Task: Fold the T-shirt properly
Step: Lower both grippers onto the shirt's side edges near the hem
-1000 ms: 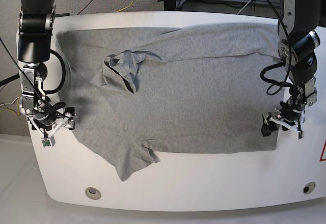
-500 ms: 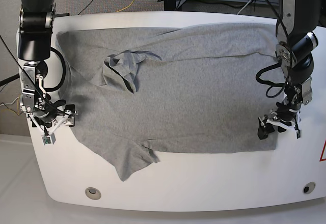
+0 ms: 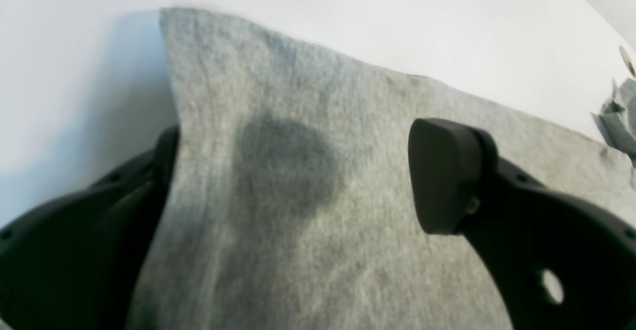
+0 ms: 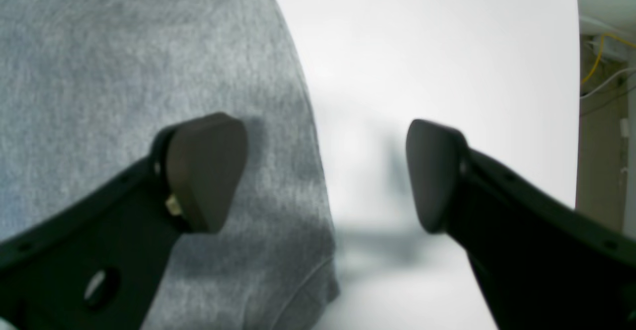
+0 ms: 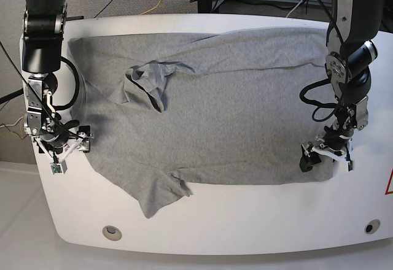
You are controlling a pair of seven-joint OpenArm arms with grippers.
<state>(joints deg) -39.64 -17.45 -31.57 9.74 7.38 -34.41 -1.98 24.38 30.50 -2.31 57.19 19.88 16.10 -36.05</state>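
The heather-grey T-shirt [image 5: 215, 110] lies spread across the white table [image 5: 245, 218], with one sleeve [image 5: 147, 83] crumpled back onto the body. At the base view's right, my left gripper [image 5: 325, 156] stands open at the shirt's near corner. In the left wrist view that corner [image 3: 278, 181] lies between the jaws of the left gripper [image 3: 303, 161], and the cloth edge hides one finger. At the base view's left, my right gripper [image 5: 69, 150] is open at the shirt's side edge. Seen from the right wrist, the right gripper [image 4: 320, 171] has one finger over the cloth [image 4: 99, 71] and one over bare table.
Another sleeve [image 5: 156, 193] juts toward the table's front edge. Two round holes [image 5: 112, 232] [image 5: 372, 226] sit near the front corners. A red warning sticker [image 5: 389, 184] is at the right edge. Cables [image 5: 153, 0] lie on the floor behind the table.
The left gripper has slid toward the base view's left and slightly forward, in over the shirt's corner. The right gripper has shifted only a little. Both stay open.
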